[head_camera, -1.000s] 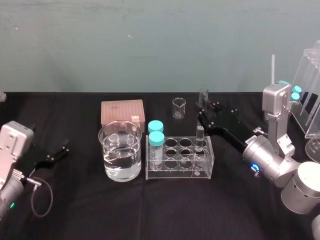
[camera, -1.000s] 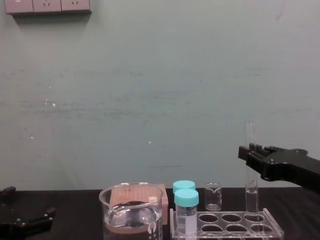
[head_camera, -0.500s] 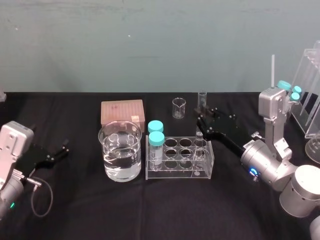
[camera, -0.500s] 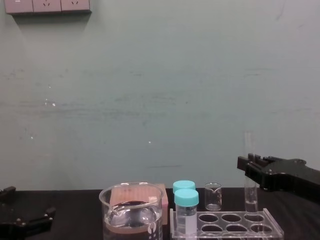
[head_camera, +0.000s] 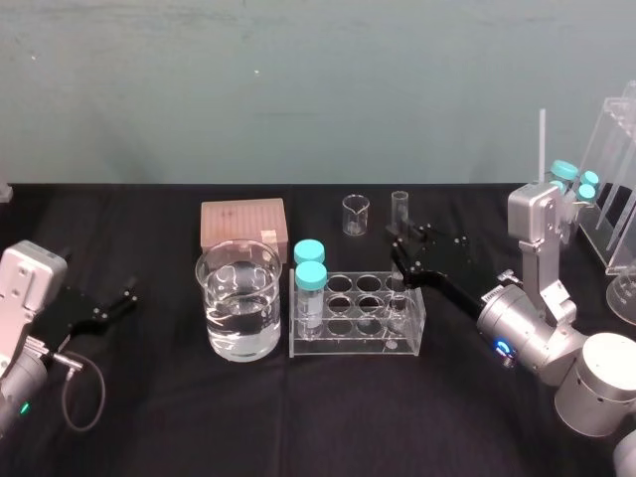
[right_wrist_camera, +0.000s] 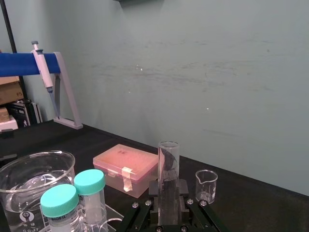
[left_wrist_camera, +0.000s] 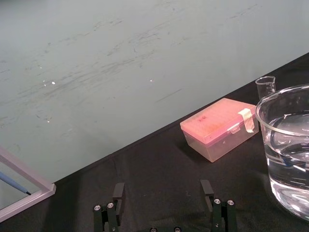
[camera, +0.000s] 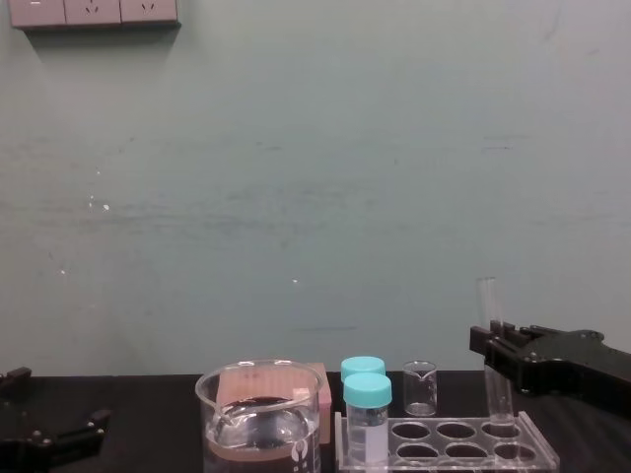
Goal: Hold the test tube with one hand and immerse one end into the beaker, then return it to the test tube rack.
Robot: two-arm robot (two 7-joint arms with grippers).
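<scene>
Right end effector (head_camera: 401, 249) clenched on upright test tube (head_camera: 399, 205) in test tube rack's (head_camera: 350, 344) right-end hole; left end effector (head_camera: 126, 298) released at counter's left edge.

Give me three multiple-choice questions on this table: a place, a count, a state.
1. The test tube stands in: A) the beaker B) the test tube rack C) the pink box
2. Teal-capped vials in that rack: A) one B) two C) four
3. The left end effector is: A) open B) shut on a vial C) shut on the tube
1 B: the right end effector holds it in the right end hole. 2 B: two teal caps show at its left end. 3 A: its fingers stand apart, empty.
</scene>
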